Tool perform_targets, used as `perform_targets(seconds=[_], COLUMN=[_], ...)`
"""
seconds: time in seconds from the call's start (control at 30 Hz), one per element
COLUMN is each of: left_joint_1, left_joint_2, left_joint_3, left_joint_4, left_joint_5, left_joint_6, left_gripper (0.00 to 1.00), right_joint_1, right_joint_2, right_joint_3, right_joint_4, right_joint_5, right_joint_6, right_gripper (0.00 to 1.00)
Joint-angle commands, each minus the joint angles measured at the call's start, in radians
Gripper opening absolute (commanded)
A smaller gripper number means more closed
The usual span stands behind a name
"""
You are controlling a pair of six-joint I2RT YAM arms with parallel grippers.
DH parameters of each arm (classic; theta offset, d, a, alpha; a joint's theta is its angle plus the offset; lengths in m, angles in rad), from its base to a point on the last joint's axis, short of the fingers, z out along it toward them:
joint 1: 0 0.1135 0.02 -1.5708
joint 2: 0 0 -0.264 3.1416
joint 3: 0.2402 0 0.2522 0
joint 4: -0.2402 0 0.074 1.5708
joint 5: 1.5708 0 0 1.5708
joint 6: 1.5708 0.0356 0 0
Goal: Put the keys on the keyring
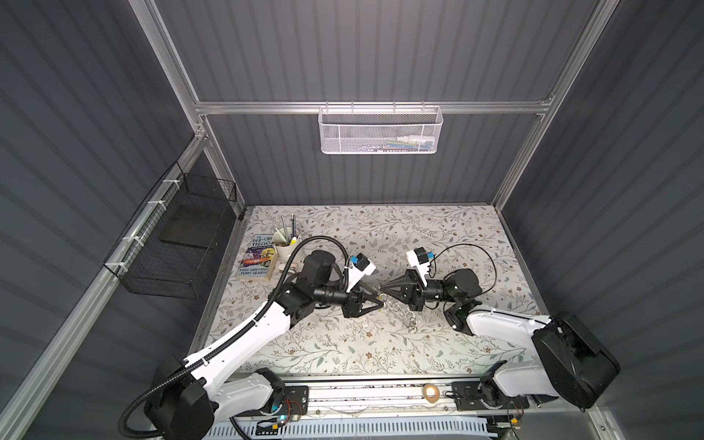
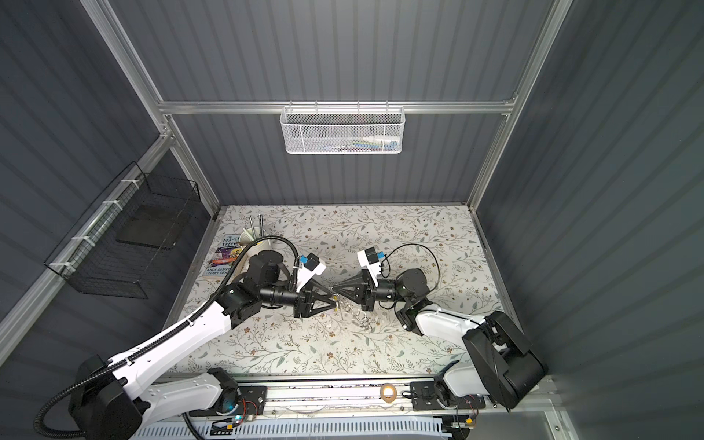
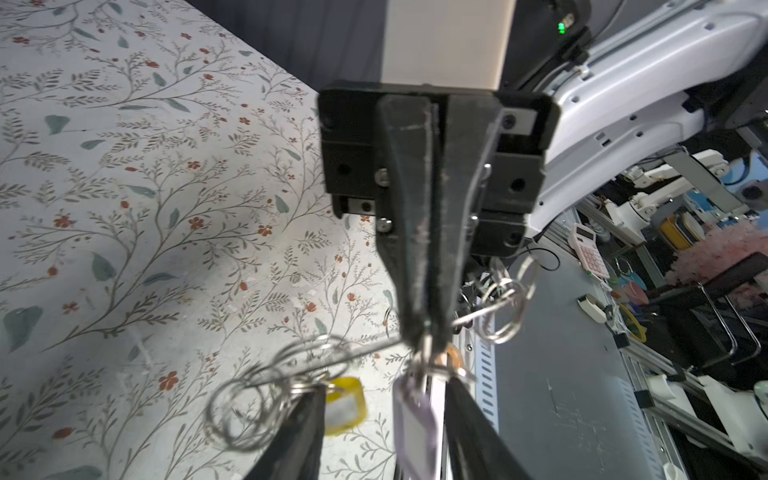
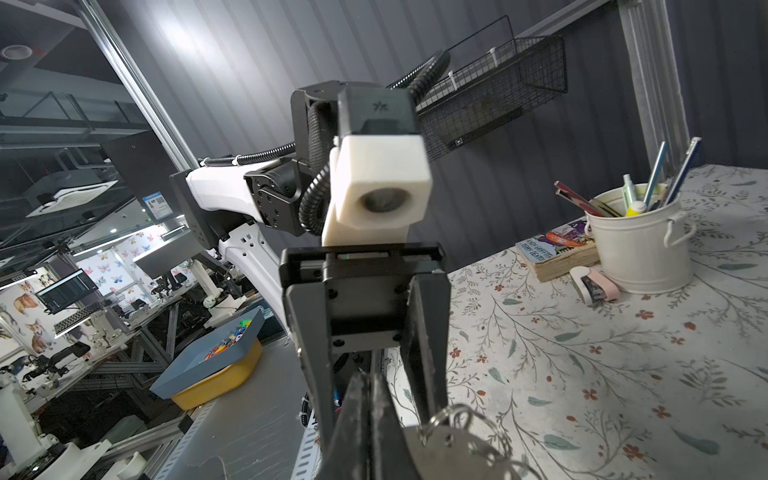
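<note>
One floral-patterned tabletop point(image 1: 343, 350) fills the lower half of both top views. Two white-and-black arms, the left arm point(image 1: 244, 335) and the right arm point(image 1: 503, 324), meet claw to claw at its centre. One black wire basket point(image 1: 179, 236) hangs at the left edge and one white mesh basket point(image 1: 381, 129) at the upper middle. The right claw point(image 1: 383, 292) is pressed together on the rim of the one keyring point(image 4: 451, 453), a large flat grey metal ring edged with small wire loops, just right of centre. The left claw point(image 3: 386, 384) stands spread. Between its fingers hangs one pale lilac oblong plastic tag point(image 3: 415, 432); one yellow oblong plastic tag point(image 3: 343, 405) hangs beside one finger. The key blades cannot be made out.
</note>
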Motion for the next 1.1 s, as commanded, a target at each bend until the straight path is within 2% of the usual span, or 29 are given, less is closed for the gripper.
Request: perform_targets(seconds=[0.0,0.07,0.4,0.57,0.67,1.07], left_joint_1=[-0.014,-0.016,-0.015,-0.016,-0.016,-0.015], left_joint_2=[-0.009,-0.010,0.012,0.007,0.000,-0.078], left_joint_3=[-0.027,-0.031,-0.021,-0.019,-0.022,-0.008], left_joint_4=[0.077,0.088,0.082,0.063,0.057,-0.022], left_joint_5=[0.021,0.011,-0.036,-0.056,-0.063,-0.088], left_joint_6=[-0.016,-0.019,-0.028,-0.024,-0.024,-0.010], left_gripper=[0.47,0.45,0.14,0.04,0.00,0.00], right_joint_1=[0.006,0.005,0.006,0.006,0.005,0.005], right_joint_2=[0.017,0.019,0.034,0.034,0.034,0.005], right_joint_3=[0.003,0.005,-0.004,-0.009,-0.007,-0.017], right_joint_4=[0.093,0.100,0.139,0.148,0.149,0.044], right_joint_5=[0.001,-0.001,-0.004,-0.002,-0.001,0.008], right_joint_6=[0.039,0.046,0.076,0.081,0.079,-0.002], right_gripper=[0.00,0.00,0.00,0.00,0.00,0.00])
